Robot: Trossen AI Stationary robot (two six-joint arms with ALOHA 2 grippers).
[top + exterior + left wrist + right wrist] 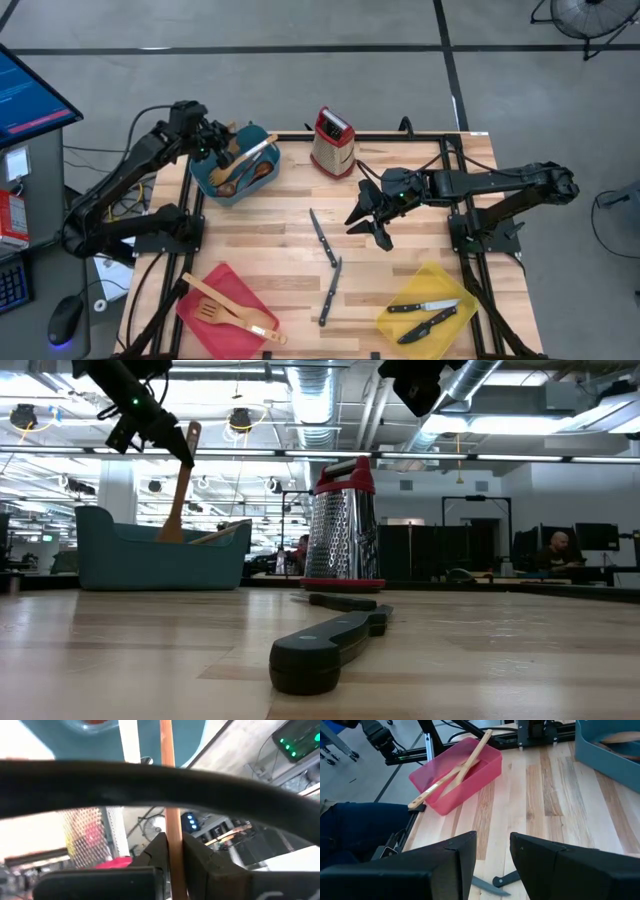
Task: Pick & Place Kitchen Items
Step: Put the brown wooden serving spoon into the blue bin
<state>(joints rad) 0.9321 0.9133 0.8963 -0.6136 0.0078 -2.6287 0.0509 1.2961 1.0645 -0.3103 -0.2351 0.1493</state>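
Observation:
My left gripper (218,148) is over the teal bin (236,168) at the far left, shut on a brown wooden spoon (178,490) that stands in the bin. Other wooden utensils (248,172) lie in that bin. My right gripper (372,224) is open and empty, above the table right of centre. Two black-handled knives (322,238) (331,292) lie flat on the table to its left; parts of both show under its fingers in the right wrist view (503,880). My left gripper pinches the spoon's handle (173,837) between its two fingers, close to the handle's free upper end (192,432). The fingers (172,440) slant down from the left and lie across the handle. The spoon stands steeply tilted, its lower end hidden behind the bin's wall.
A red-topped steel box grater (333,143) stands at the far middle. A red bin (228,308) with wooden spatulas is at the near left. A yellow bin (428,312) with two knives is at the near right. Bare wood lies between them.

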